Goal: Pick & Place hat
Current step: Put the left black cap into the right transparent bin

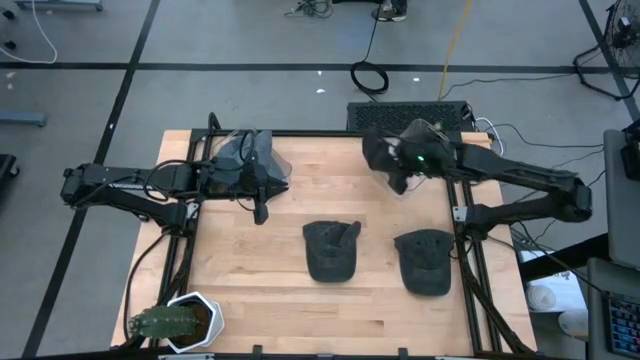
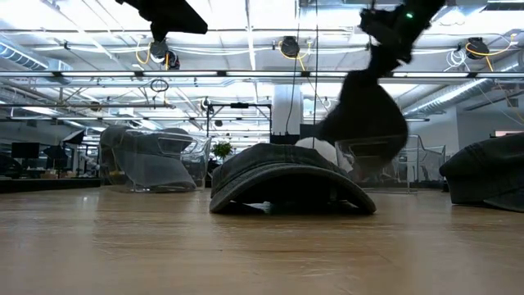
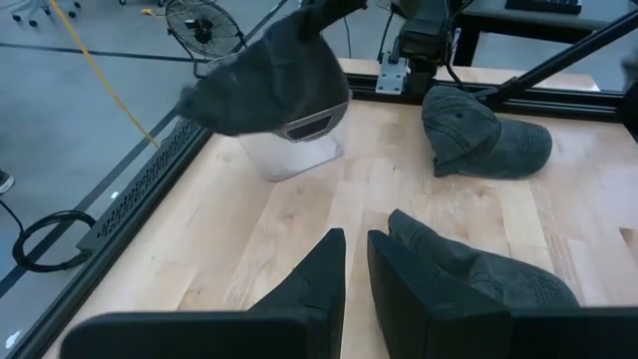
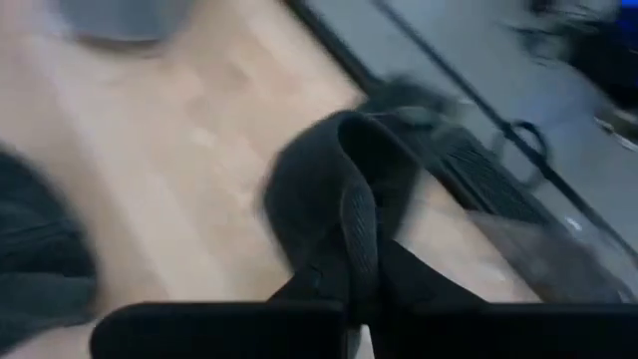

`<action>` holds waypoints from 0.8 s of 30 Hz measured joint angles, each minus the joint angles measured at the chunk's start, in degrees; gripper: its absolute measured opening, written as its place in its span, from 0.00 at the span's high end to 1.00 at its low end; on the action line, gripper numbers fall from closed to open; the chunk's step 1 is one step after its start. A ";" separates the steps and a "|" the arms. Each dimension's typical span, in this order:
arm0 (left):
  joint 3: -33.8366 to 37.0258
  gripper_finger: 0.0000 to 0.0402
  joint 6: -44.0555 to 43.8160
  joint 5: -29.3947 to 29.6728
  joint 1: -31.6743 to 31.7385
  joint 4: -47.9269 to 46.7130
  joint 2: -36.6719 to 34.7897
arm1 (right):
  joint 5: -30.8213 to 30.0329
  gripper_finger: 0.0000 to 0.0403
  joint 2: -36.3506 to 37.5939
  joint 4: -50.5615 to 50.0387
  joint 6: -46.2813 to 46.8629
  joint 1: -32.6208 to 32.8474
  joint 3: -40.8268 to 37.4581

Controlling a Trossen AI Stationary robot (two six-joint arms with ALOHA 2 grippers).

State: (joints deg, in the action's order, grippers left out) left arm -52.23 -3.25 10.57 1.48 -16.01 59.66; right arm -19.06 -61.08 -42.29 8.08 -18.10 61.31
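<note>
Three dark grey caps show. One cap (image 1: pixel 332 250) lies crown up in the middle of the table, and a second cap (image 1: pixel 424 262) lies to its right. My right gripper (image 1: pixel 405 165) is shut on the third cap (image 1: pixel 383 152), high over the table's far right, above a clear container (image 3: pixel 294 150). That cap (image 2: pixel 364 111) hangs in the air in the low view. My left gripper (image 1: pixel 262 205) hovers at the far left with its fingers (image 3: pixel 329 279) almost together and touches nothing. My right gripper pinches the third cap between its two fingers on a folded edge (image 4: pixel 356 224), coming from above. Which part of the cap this edge is, I cannot tell. The cap (image 3: pixel 269 75) hangs below the fingers, lifted clear of the table and the container.
A second clear container (image 1: pixel 255 160) stands at the far left by my left gripper. A white pot with a green plant (image 1: pixel 180 322) sits at the near left corner. Black frame rails (image 1: pixel 470 250) run along the table's sides. Bare wood (image 1: pixel 250 270) lies left of the middle cap.
</note>
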 joint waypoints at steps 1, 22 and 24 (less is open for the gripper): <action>0.00 0.86 0.00 0.00 0.00 -0.02 0.00 | -2.43 1.00 1.92 0.06 1.53 0.22 -2.05; -0.02 0.86 0.00 0.00 0.00 0.00 0.00 | -23.49 1.00 18.51 18.68 9.53 -1.69 -30.83; -0.02 0.86 0.00 0.00 0.00 0.00 0.00 | -18.70 1.00 19.83 23.95 7.67 -1.28 -30.83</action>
State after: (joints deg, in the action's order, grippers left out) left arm -52.25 -3.25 10.57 1.48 -16.01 59.66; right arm -37.77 -41.24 -18.34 15.75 -19.37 30.48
